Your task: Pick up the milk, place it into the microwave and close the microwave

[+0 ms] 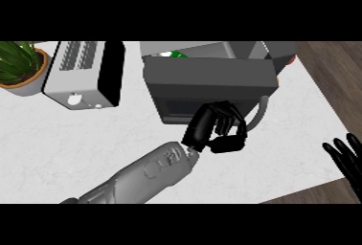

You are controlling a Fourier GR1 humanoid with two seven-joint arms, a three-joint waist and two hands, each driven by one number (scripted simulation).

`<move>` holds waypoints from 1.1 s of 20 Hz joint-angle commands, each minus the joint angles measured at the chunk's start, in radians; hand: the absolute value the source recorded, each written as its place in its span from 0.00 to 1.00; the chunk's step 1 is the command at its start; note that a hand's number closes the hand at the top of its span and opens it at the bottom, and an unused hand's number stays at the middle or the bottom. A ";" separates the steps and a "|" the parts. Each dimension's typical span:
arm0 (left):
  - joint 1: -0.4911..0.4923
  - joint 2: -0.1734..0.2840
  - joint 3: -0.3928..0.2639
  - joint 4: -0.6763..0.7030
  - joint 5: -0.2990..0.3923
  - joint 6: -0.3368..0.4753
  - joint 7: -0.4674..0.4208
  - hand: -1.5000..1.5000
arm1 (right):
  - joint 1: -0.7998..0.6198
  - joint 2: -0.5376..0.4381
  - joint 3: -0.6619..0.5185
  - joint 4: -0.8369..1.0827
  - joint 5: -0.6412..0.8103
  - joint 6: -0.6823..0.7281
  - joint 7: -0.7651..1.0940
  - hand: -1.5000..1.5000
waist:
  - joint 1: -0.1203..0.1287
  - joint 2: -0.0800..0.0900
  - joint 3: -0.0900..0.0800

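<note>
The microwave (212,50) stands at the back of the counter. Its dark door (209,81) is swung partway out toward me, with a grey handle (263,112) at its right edge. Just above the door's top edge a small green and white bit of the milk (173,54) shows inside the microwave; the rest is hidden. My left hand (216,129) is at the door's lower front, fingers curled against its face with nothing in them. My right hand (346,158) rests open at the right edge of the view, fingers up.
A white toaster (81,74) stands left of the microwave, and a potted plant (21,67) sits at the far left. The white counter (71,143) ends at the right and lower right, where wooden floor (336,67) shows.
</note>
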 commanded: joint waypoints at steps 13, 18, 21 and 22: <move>-0.147 0.000 0.121 0.184 0.235 -0.044 -0.118 1.00 | -0.029 -0.051 -0.038 -0.059 -0.096 -0.039 0.082 0.00 | -0.033 0.030 0.001; -0.154 0.000 0.131 0.211 0.280 -0.060 -0.142 1.00 | -0.029 -0.049 -0.039 -0.078 -0.118 -0.038 0.083 0.00 | -0.048 0.032 0.002; -0.147 0.000 0.160 0.215 0.328 -0.057 -0.143 1.00 | -0.032 -0.062 -0.050 -0.085 -0.140 -0.030 0.086 0.00 | -0.051 0.034 0.002; -0.130 0.000 0.142 0.220 0.332 -0.047 -0.150 1.00 | -0.034 -0.063 -0.042 -0.083 -0.145 -0.030 0.095 0.00 | -0.048 0.036 0.003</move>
